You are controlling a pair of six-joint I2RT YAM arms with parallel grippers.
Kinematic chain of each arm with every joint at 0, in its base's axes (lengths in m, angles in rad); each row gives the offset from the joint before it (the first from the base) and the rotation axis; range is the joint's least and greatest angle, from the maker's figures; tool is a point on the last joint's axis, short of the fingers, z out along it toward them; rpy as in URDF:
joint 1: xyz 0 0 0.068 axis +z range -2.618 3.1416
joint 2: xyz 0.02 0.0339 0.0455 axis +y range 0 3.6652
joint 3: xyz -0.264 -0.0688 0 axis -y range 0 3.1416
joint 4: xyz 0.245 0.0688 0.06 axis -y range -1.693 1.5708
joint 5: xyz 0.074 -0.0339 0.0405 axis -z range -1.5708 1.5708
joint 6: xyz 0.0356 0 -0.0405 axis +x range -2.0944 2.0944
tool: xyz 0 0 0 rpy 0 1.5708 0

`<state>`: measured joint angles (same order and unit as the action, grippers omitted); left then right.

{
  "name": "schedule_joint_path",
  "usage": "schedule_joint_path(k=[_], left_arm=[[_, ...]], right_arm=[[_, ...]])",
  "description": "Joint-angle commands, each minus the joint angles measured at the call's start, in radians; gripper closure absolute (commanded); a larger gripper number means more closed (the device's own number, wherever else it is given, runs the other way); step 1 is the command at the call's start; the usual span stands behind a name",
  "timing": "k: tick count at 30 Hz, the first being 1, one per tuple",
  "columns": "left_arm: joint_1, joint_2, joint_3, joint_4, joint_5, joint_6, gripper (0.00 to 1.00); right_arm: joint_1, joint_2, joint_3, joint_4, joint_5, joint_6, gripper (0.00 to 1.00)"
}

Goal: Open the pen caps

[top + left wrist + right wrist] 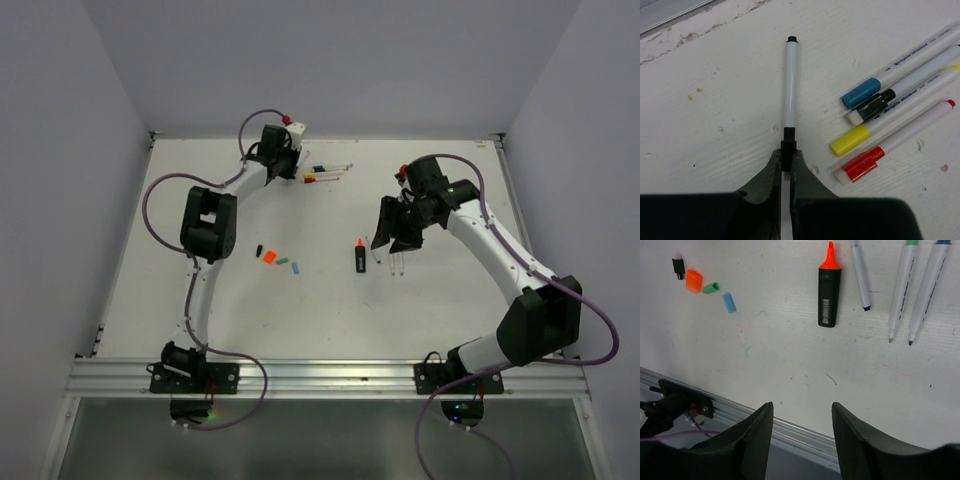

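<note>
My left gripper (788,159) is shut on the black cap (788,146) at the near end of a white pen (790,85) lying on the table. Beside it lie several capped pens with blue (861,92), black (878,104), yellow (850,140) and red (863,163) caps. My right gripper (802,412) is open and empty above the table, near the black highlighter (830,296), whose orange tip is bare. Loose black (678,266), orange (693,281), green (710,288) and blue (729,302) caps lie to its left. Three uncapped pens (902,290) lie to its right.
In the top view the left gripper (290,160) is at the far back by the capped pens (328,172), and the right gripper (395,238) hovers mid-right over the uncapped pens. The metal rail (320,375) runs along the table's near edge.
</note>
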<state>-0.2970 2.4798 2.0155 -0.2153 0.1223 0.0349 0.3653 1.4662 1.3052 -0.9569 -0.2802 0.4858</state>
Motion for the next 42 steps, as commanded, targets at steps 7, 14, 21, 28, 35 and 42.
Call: schedule_joint_path(k=[7,14,21,28,35,42], left_arm=[[0.038,-0.185,-0.109,0.097,-0.297,-0.104,1.00],[0.047,-0.370,-0.156,0.025,-0.051,-0.225,1.00],[0.027,-0.623,-0.556,0.198,0.379,-0.591,1.00],[-0.138,-0.798,-0.848,0.352,0.609,-0.652,1.00],[-0.197,-0.970,-0.994,0.373,0.576,-0.719,1.00],[-0.205,-0.978,-0.997,0.369,0.591,-0.725,1.00]], right_arm=[[-0.005,-0.004,0.042,0.027,-0.031,0.004,0.46],[-0.008,0.013,0.051,0.067,-0.062,0.013,0.46],[-0.008,0.040,0.092,0.087,-0.134,0.016,0.46],[-0.008,0.040,0.068,0.202,-0.201,0.068,0.37],[-0.008,0.010,-0.006,0.343,-0.241,0.154,0.39],[0.000,0.019,-0.049,0.421,-0.267,0.206,0.41]])
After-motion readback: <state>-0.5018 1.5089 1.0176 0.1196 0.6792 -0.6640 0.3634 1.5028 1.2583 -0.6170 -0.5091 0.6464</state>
